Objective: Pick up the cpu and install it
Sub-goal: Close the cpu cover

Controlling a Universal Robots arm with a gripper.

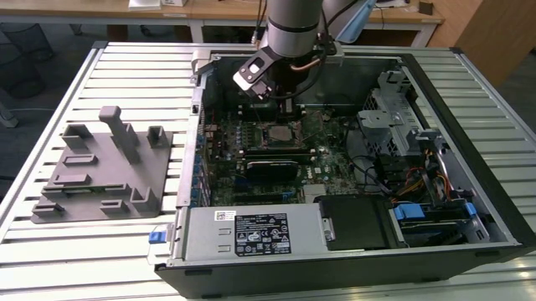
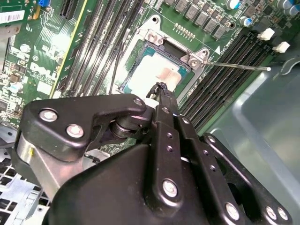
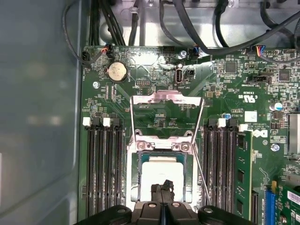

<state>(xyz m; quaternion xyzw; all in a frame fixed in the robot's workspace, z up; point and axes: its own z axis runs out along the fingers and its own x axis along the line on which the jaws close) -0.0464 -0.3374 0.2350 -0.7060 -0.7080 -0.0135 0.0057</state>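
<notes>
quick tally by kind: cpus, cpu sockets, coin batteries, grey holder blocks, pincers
cpu: 1
cpu socket: 1
coin battery: 1
grey holder block: 1
pincer: 1
total: 5

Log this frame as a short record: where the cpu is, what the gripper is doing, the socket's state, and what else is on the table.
cpu: lies flat in the socket, metal top up
gripper: shut, holds nothing, tips just over the cpu; contact cannot be told
socket cover: swung open
holder block: on the table, at the exterior view's left of the computer case
computer case: side open, board exposed
</notes>
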